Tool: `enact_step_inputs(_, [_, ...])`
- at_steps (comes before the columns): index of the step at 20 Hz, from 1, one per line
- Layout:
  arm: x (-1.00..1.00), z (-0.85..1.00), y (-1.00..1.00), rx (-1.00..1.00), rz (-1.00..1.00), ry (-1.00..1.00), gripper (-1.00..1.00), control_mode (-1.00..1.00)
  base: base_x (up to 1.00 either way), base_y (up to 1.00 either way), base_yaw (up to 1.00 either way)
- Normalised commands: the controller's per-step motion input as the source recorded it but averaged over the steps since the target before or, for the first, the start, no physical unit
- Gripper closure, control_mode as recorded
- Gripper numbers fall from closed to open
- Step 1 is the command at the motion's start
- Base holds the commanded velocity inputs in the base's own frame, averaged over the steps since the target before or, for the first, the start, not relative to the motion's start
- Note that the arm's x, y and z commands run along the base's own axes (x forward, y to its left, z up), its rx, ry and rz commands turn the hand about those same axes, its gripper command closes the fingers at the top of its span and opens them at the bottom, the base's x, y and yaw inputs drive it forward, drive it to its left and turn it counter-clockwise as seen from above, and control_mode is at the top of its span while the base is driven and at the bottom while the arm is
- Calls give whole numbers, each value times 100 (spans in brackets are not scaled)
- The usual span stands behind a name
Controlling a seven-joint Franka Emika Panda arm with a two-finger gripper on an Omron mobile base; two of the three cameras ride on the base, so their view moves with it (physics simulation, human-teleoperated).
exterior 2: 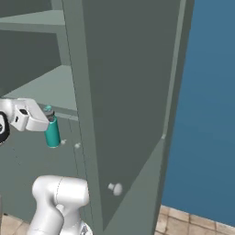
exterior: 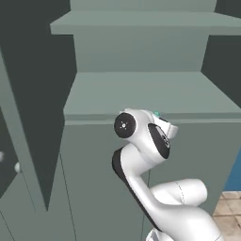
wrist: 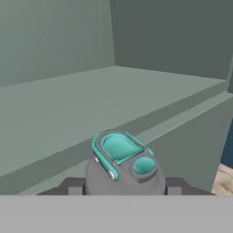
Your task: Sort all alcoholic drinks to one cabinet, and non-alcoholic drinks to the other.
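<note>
You face open grey-green cabinet [exterior: 141,94], bare lower shelf [wrist: 68,104] straight ahead, second shelf above. Open cabinet door [exterior 2: 133,92] on right, small round knob [exterior 2: 117,188] near its lower edge. Your white arm's gripper [exterior 2: 46,120] clenched on fat teal bottle with grey cap [exterior 2: 52,131], held upright just near of shelf's front edge.

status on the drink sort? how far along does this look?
Done: nothing confirmed; the open cabinet's lower shelf shows no bottles on the part in view.
In hand: the gripper is closed on the teal bottle, a non-alcoholic one, hanging in front of the shelf edge and not yet set down. Its grey cap sits between the fingers.
Left: place it. The other three bottles are not visible here, so their status is unknown.
</note>
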Motion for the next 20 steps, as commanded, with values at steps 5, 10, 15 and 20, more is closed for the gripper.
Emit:
enact_step_inputs(5, [0,0,0,0,0,0,100,100,20,30,-14])
enact_step_inputs(10, [0,0,0,0,0,0,100,100,13,31,-12])
enact_step_inputs(15, [0,0,0,0,0,0,100,100,28,16,-9])
enact_step_inputs(20, [0,0,0,0,0,0,100,100,13,0,-2])
